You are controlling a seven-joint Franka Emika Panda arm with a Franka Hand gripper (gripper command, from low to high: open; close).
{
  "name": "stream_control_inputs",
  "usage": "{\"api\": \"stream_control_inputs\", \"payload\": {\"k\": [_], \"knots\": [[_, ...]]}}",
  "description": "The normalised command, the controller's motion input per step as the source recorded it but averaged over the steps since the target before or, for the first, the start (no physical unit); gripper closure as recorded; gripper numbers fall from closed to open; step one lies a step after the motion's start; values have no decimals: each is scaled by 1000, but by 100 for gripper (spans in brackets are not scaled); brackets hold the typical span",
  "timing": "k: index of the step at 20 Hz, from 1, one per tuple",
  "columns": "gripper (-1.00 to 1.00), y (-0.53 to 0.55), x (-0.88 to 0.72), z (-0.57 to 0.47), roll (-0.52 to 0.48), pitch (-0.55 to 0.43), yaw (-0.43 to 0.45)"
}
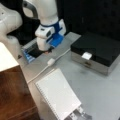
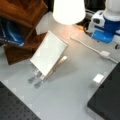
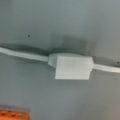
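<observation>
Arm bent down from upper left of frame, gripper (image 1: 47,51) pointing at the surface (image 1: 95,87), hovering well above the white cable (image 1: 40,71). Fingers' state: cannot tell. Inline switch block (image 1: 51,61) on cable, just below-right of gripper; dead centre in wrist view (image 3: 72,67), cable running left-right. In a front view, block (image 2: 105,53) at right edge, below the blue-white gripper body. No readable labels or writing anywhere.

One white cable (image 1: 41,70) with one switch (image 1: 50,61), one notebook (image 1: 58,95), one black box (image 1: 96,51), one lamp (image 2: 68,10).
</observation>
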Motion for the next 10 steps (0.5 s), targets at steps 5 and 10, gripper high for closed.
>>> {"api": "stream_control_inputs", "payload": {"k": [5,10], "knots": [[-100,32,727,576,60,392,97],[-100,-20,646,350,-18,386,109]]}}
